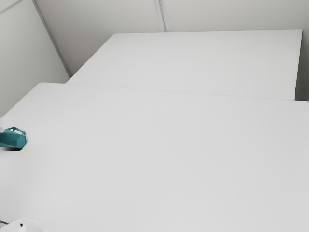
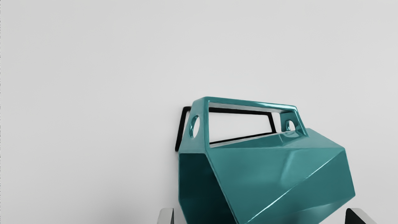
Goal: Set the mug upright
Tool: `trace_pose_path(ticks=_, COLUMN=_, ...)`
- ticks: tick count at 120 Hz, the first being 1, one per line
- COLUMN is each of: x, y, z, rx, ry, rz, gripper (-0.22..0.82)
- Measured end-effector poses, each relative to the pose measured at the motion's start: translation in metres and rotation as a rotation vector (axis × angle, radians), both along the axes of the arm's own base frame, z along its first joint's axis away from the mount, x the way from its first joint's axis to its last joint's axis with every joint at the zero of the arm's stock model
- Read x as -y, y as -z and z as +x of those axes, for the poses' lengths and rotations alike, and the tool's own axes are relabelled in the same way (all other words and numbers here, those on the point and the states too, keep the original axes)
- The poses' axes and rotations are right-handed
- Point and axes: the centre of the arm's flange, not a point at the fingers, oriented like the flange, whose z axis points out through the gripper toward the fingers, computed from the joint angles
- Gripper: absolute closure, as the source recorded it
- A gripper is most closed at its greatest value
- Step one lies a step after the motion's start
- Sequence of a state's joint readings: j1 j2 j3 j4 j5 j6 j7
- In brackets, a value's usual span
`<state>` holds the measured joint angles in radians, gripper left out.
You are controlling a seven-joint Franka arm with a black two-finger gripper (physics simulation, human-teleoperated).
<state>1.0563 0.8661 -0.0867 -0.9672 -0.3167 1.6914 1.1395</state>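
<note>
A faceted teal mug point(image 2: 276, 174) lies on its side on the white counter point(image 1: 169, 159), near the exterior view's left edge, as the robot's hand point(image 2: 260, 216) straddles it, fingers wide apart; standing it upright remains to be done

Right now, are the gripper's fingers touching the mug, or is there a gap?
Apart. The wrist view shows it: the fingers stand open on either side of the mug, with pale tabletop visible between each fingertip and its wall.
</note>
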Motion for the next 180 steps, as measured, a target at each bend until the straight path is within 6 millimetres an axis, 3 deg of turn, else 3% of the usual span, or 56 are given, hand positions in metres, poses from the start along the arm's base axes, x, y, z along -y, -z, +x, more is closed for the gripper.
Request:
trace_pose_path(ticks=35, x=-0.004, y=0.013, z=0.0, rx=-0.004, ry=-0.006, rz=-0.009, gripper=0.0)
trace_pose_path(ticks=54, x=-0.009, y=0.019, z=-0.011, rx=0.017, ry=-0.034, rz=-0.059, gripper=0.0)
trace_pose_path(ticks=104, x=0.0, y=0.035, z=-0.015, rx=0.03, ry=-0.039, rz=-0.193, gripper=0.0)
trace_pose_path(ticks=180, x=0.011, y=0.031, z=-0.02, rx=0.035, ry=-0.029, rz=-0.301, gripper=0.51)
